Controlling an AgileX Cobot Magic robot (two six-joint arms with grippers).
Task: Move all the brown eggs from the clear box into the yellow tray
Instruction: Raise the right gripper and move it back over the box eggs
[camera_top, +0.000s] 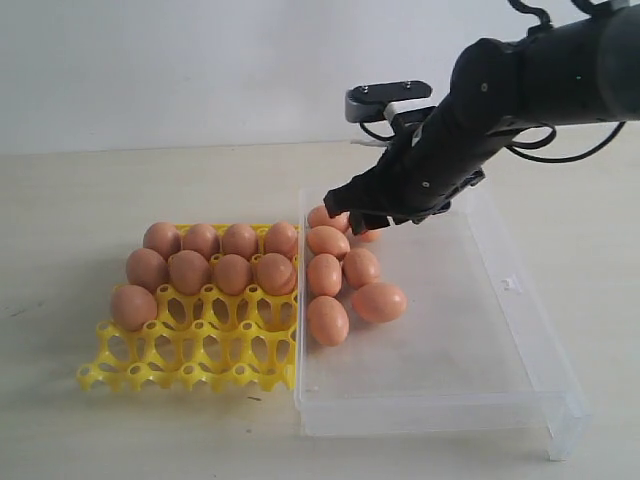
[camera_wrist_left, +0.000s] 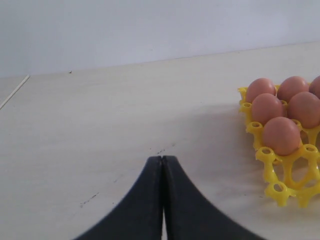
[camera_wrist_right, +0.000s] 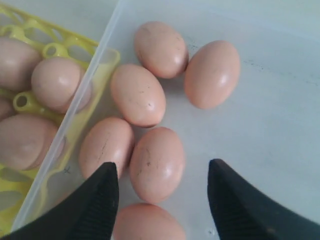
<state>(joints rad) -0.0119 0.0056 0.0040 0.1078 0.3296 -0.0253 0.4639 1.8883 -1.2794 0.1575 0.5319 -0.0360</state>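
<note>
The right gripper (camera_wrist_right: 161, 167) holds its jaws spread above the clear box (camera_wrist_right: 260, 110); one of the brown eggs (camera_wrist_right: 156, 150) lies between them, apparently untouched. The left gripper (camera_wrist_left: 162, 160) has its jaws pressed together, with the yellow tray (camera_wrist_left: 266, 167) off to one side.

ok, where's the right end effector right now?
Exterior view: the right end effector hovers open over the far left corner of the clear box, above the rearmost brown eggs there, with the yellow tray to its left.

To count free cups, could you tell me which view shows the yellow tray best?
The exterior view shows the whole yellow tray. The left wrist view catches one corner; the right wrist view, one edge.
</note>
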